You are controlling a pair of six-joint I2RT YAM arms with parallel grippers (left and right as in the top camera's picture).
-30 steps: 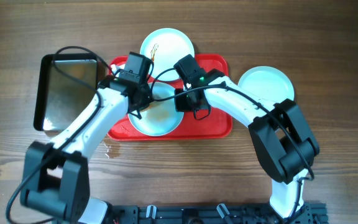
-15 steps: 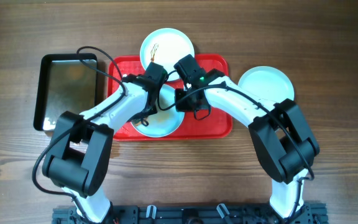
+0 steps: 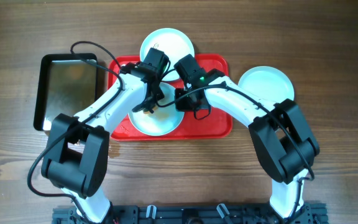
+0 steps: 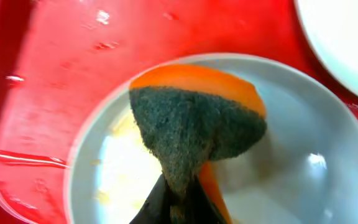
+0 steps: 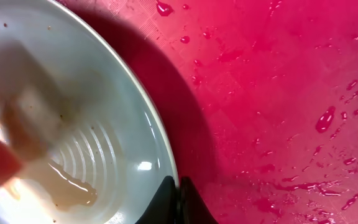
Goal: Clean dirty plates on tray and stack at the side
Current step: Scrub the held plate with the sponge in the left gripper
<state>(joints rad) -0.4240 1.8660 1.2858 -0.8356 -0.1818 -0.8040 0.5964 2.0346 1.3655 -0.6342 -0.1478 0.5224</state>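
left gripper (image 4: 174,208) clamped on the sponge (image 4: 191,124), which sits ahead of it on the plate (image 4: 303,180) at the tray's (image 4: 55,74) middle; right gripper (image 5: 178,202) pinches that plate's right rim.

White arm links (image 3: 112,107), black joints (image 3: 286,142), looping black cables (image 3: 83,46), green light (image 3: 199,79).

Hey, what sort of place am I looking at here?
Probably a robot test bench, not a real kitchen: two arms mounted at a wooden table, a wet red tray, and a sponge on a plate.
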